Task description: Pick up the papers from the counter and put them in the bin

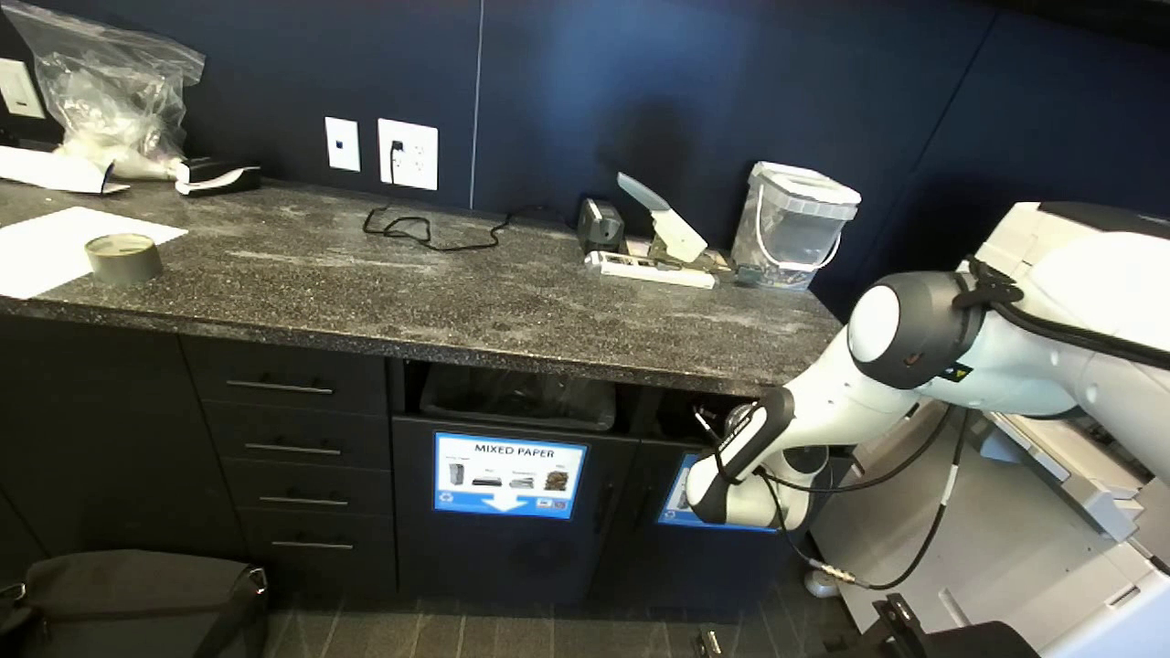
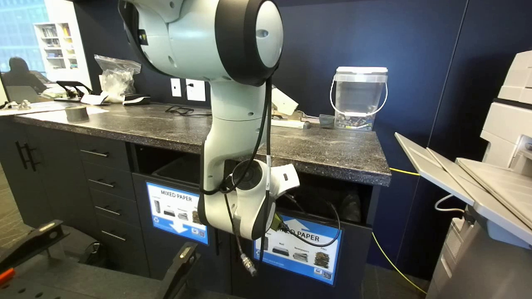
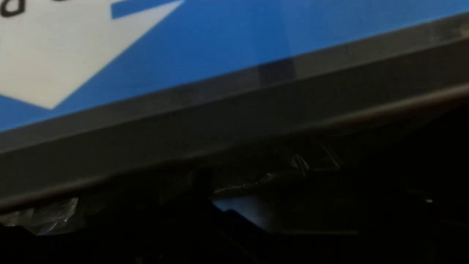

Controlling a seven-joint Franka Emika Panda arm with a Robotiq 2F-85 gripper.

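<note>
- Lying flat just left of the tape roll (image 1: pixel 124 263), and apparently tucked under its edge: white paper (image 1: pixel 53 247) on the counter (image 1: pixel 393 292). That's what needs binning. One sheet or several, I can't count.
- Imo it'll handle super light and floppy, a bit slippery on that hard top, tough to damage but easy to crease. Pinching straight down on the middle probably just skates. I'd get the tape roll off it first, drag the sheet past the front lip, then grab the overhang with one finger above and one below.
- Behind the tape roll: a curled white piece (image 1: pixel 50 171) next to a clear plastic bag (image 1: pixel 119 119). Might be paper too, can't say. If so, its lifted edge looks like the easier grab.
- Well right of the tape roll and lower down: a black bin (image 1: pixel 521 421), with a MIXED PAPER sign (image 1: pixel 509 477) just beneath.
- Further right of the tape roll, also lower: the arm (image 1: pixel 850 391), bent down at a second dark slot (image 2: pixel 318 193) with its own blue sign (image 2: pixel 299 253). The gripper is lost in the shadow, so I can't tell if its fingers are apart, together or clamped on anything.
- Same spot, wrist view: a pale patch (image 3: pixel 247 211) inside. Sheet or just glare? No idea.
</note>
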